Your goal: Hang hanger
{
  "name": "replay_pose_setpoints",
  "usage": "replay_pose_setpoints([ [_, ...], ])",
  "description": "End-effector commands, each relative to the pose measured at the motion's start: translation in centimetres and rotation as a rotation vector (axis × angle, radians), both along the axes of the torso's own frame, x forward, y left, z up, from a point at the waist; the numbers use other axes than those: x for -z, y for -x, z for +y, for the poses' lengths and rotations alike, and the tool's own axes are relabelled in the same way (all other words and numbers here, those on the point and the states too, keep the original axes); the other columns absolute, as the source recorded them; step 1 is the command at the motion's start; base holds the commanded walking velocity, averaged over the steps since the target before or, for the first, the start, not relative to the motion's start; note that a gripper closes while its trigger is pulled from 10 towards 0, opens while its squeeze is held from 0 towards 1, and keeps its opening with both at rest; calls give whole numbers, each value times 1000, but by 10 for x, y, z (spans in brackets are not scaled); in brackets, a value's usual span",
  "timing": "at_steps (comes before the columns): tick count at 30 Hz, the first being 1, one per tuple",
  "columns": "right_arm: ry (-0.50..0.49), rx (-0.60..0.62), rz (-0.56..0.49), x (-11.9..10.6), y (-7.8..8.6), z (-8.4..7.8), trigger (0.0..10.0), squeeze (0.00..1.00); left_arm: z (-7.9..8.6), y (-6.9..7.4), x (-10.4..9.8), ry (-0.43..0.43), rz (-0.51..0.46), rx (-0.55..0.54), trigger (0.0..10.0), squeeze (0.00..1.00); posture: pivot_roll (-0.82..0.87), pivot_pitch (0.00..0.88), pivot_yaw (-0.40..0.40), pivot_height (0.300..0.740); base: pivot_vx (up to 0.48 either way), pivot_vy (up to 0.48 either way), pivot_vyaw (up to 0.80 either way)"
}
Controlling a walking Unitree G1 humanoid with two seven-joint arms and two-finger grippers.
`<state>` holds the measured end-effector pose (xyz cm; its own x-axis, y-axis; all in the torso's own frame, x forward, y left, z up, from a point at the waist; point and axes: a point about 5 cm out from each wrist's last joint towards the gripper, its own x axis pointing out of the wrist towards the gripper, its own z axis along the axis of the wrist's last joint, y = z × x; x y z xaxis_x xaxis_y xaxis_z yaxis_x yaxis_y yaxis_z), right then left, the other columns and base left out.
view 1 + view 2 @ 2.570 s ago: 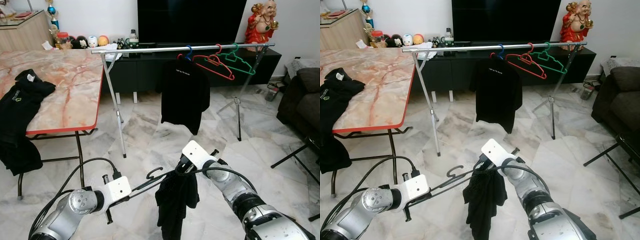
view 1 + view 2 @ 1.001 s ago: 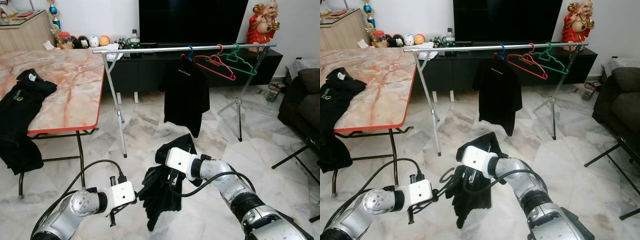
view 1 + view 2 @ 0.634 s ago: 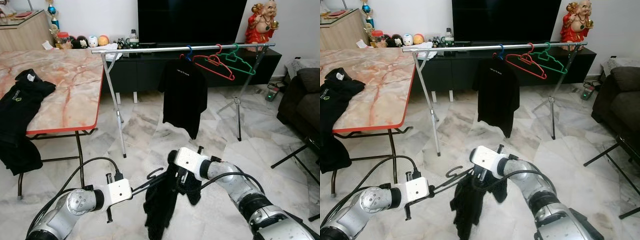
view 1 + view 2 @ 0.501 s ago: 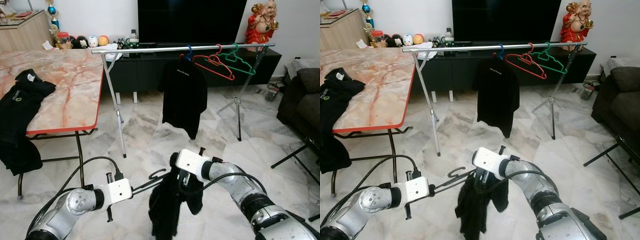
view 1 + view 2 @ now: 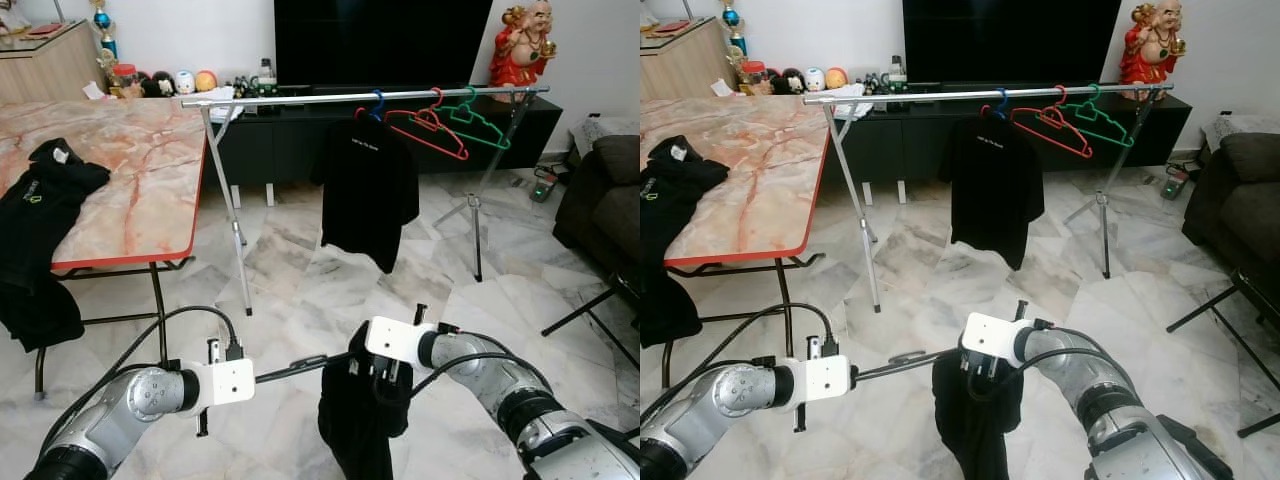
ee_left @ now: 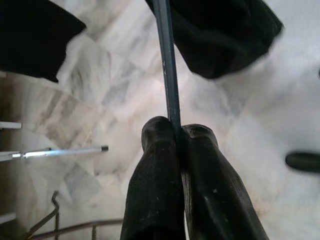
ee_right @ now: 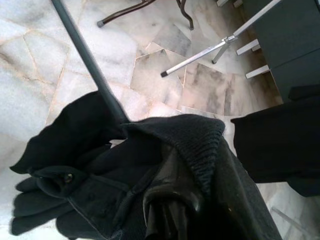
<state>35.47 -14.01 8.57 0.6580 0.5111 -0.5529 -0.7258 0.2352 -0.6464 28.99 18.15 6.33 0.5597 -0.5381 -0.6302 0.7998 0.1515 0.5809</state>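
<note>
Between both arms, thin dark hanger (image 5: 290,369)

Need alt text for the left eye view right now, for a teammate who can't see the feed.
Low in front, the left gripper pinches a dark hanger while the right gripper holds the black shirt draped on it. Beyond, a metal rail carries a hung black shirt and empty red and green hangers; a marble table stands left.

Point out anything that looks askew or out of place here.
The black garment hangs bunched at one end of the dark hanger, not spread. The left claw pinches the hanger's other end; the right claw grips the collar. Another black shirt droops off the marble-pattern table.
</note>
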Motion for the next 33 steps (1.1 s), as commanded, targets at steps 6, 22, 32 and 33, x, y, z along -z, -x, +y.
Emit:
replay_pose_setpoints([
  [6, -60, 301, -60, -6, -12, -26, 10000, 0, 27, -1, 7, -25, 19, -162, 10000, 0, 150, 0, -23, 740, 0, 0, 0],
  [22, -394, 1080, 0, 48, 34, -108, 10000, 0, 47, 16, 3, 316, 49, -418, 10000, 0, 144, 0, -15, 740, 0, 0, 0],
  [32, -721, 1573, 185, 112, 107, -123, 10000, 0, 17, 23, 23, 685, 47, -747, 10000, 0, 140, 0, -9, 740, 0, 0, 0],
  [33, -734, 1608, 189, 117, 113, -123, 10000, 0, 17, 24, 25, 689, 44, -768, 10000, 0, 142, 0, -9, 740, 0, 0, 0],
])
